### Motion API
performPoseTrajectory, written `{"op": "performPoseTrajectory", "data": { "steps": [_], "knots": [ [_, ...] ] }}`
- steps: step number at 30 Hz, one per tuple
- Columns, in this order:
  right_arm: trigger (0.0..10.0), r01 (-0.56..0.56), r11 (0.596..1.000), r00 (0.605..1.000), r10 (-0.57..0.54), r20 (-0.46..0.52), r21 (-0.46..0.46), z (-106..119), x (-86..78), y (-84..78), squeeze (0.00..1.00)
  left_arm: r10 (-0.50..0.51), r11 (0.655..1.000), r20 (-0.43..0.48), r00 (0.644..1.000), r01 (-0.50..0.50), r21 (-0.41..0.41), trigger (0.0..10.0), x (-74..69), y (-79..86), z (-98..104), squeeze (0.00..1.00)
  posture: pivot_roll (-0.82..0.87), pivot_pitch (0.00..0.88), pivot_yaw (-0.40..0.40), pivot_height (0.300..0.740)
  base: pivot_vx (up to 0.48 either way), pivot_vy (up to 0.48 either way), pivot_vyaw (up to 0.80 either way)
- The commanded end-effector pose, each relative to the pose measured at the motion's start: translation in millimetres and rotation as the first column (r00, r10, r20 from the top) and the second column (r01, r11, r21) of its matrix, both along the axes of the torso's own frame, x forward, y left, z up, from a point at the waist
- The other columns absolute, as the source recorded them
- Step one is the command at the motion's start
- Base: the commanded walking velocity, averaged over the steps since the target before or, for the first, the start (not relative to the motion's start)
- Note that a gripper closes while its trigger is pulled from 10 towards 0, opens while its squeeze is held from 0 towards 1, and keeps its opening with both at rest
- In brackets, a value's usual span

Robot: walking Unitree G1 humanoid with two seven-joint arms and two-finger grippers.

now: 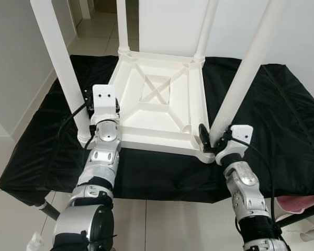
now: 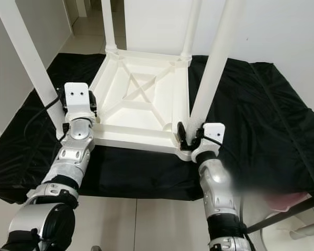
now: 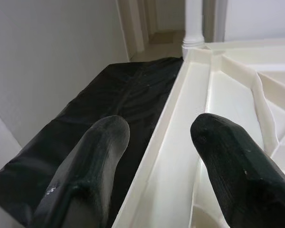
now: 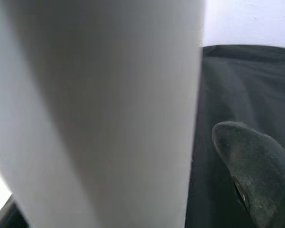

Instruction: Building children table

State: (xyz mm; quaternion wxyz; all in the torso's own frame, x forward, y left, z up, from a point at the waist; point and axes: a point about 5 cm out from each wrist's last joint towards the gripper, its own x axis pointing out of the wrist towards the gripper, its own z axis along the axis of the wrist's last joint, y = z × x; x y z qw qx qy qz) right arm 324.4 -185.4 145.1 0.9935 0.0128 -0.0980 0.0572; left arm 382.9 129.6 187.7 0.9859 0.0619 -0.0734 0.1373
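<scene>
On the black-covered bench (image 1: 282, 120) a white children table (image 1: 162, 104) lies upside down, underside ribs facing up, four legs pointing up. Left gripper (image 3: 156, 156) sits at the near left corner, fingers (image 3: 92, 161) apart and straddling the table's side rim, one finger outside over the black cloth, the other inside the frame; not clamped. Near-left leg (image 1: 60, 68) stands just beside the left wrist. Right gripper (image 1: 205, 137) is at the near right corner, against the base of the near-right leg (image 1: 246, 73); right wrist view shows the leg close up with one black finger (image 4: 251, 166) beside it, cannot tell if gripping. Tiled floor (image 1: 162, 219) below the bench edge.
</scene>
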Motion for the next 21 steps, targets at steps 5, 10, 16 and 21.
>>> {"op": "performPoseTrajectory", "data": {
  "steps": [5,10,16,21],
  "knots": [
    [10.0,0.027,1.000,1.000,-0.027,0.007,0.012,0,1.7,-12.2,0.00,0.318,0.948,-0.026,0.948,-0.319,-0.015,10.0,-5.6,26.9,-8,0.00,0.00,0.063,-0.001,0.740,0.000,0.000,0.00],
    [10.0,0.010,1.000,1.000,-0.010,0.007,0.025,-1,2.6,-8.2,0.00,0.445,0.895,-0.046,0.894,-0.444,0.043,10.0,-9.2,34.5,-11,0.00,0.00,0.063,0.000,0.740,0.000,0.000,0.00],
    [10.0,-0.001,0.999,1.000,0.000,0.008,0.039,-3,3.8,-6.4,0.00,0.514,0.857,-0.054,0.856,-0.510,0.076,10.0,-12.2,39.0,-13,0.00,0.00,0.061,0.004,0.740,0.000,0.000,0.00],
    [10.0,-0.102,0.995,0.995,0.102,-0.013,0.016,-1,11.4,-6.2,0.00,0.680,0.729,-0.073,0.730,-0.661,0.178,10.0,-19.9,58.9,-17,0.00,0.00,0.063,0.011,0.740,0.000,0.000,0.00]
  ]
}}
